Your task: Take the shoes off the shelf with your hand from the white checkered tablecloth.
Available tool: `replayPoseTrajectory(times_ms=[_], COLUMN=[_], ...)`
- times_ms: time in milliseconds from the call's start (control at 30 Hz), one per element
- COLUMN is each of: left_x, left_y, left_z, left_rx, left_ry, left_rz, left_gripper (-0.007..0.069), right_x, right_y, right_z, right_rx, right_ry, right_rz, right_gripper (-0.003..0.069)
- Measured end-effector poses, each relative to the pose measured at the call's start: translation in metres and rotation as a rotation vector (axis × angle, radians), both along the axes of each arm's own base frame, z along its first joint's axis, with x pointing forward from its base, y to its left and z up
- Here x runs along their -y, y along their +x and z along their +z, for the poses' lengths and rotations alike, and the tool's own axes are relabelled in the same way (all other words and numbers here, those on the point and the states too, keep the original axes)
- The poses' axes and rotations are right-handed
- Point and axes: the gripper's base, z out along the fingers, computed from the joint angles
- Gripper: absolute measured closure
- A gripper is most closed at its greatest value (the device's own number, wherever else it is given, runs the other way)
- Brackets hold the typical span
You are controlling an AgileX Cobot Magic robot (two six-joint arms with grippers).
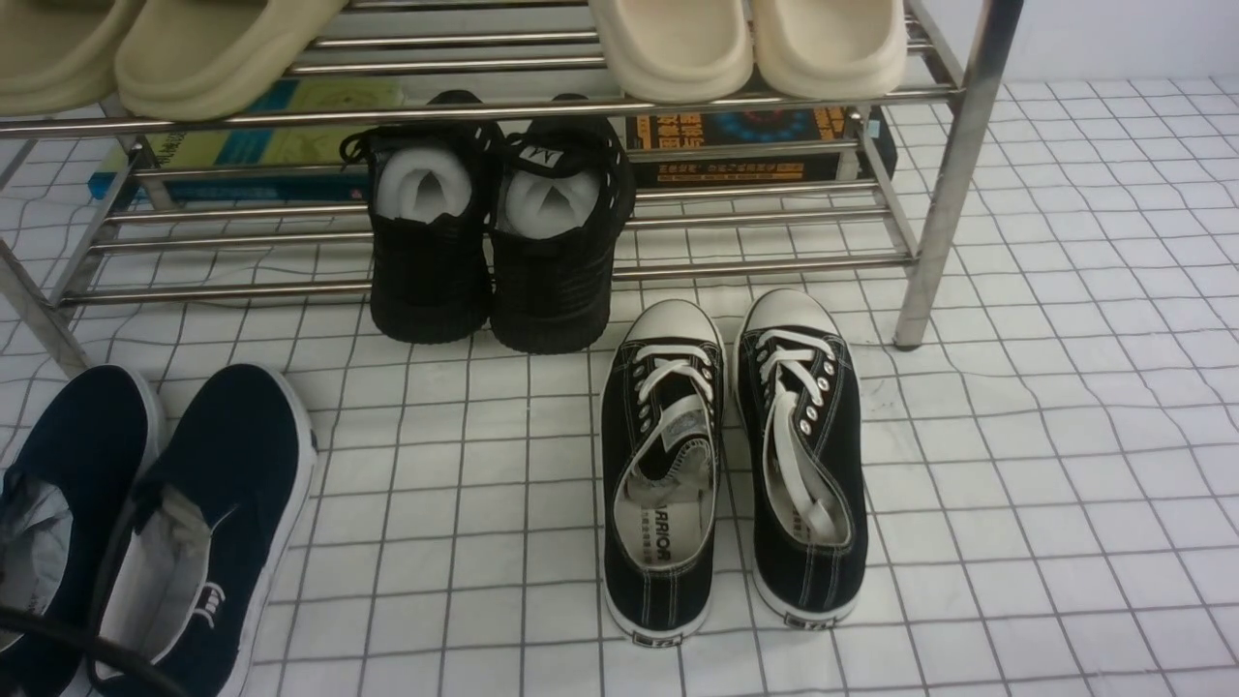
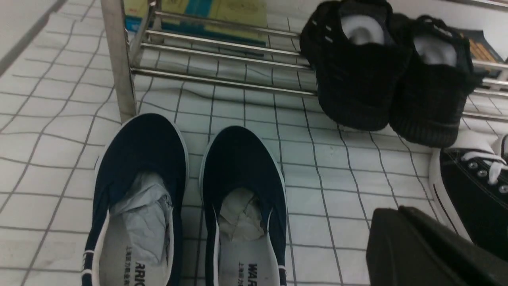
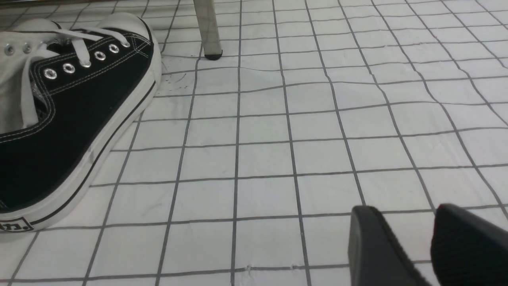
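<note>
The navy-blue slip-on shoes (image 1: 218,455) stand side by side on the white checkered tablecloth (image 1: 1045,465) at the front left, just in front of the steel shelf (image 1: 953,174). They also show in the left wrist view (image 2: 242,159), with paper stuffing and white lining. My left gripper (image 2: 397,212) hovers to the right of the pair, with its jaws together and nothing between them. My right gripper (image 3: 403,216) is open and empty over bare cloth, right of a lace-up sneaker. Neither gripper shows in the front view; only a black cable (image 1: 58,639) does.
All-black knit sneakers (image 1: 494,242) sit on the shelf's lowest tier, heels overhanging. Black lace-up sneakers with white toe caps (image 1: 731,455) stand on the cloth at centre. Beige slippers (image 1: 745,44) rest on the upper tier. Boxes (image 1: 745,145) lie behind the shelf.
</note>
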Motion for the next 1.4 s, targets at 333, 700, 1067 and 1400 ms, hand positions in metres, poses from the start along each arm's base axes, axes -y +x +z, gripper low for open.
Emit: replayPoseTrajectory(times_ms=[333,700,1067,1400], left_x=[-0.002,-0.006,-0.008,-0.01], left_y=[0.005,0.005,0.004,0.001], left_z=[-0.018,-0.022,-0.066,-0.11], left_rx=[-0.036,-0.032,0.026,-0.03], left_ry=[0.024,0.096,0.093,0.082], left_rz=[0.013,0.036,0.025,0.043], left_gripper=[0.062,0.0608,0.0602,0.0593], right_x=[0.0,0.0,0.0,0.0], right_y=[0.0,0.0,0.0,0.0], right_z=[0.0,0.0,0.0,0.0], right_rx=[0.0,0.0,0.0,0.0], right_ry=[0.0,0.0,0.0,0.0], right_rz=[0.0,0.0,0.0,0.0], right_gripper=[0.042,0.042,0.042,0.042])
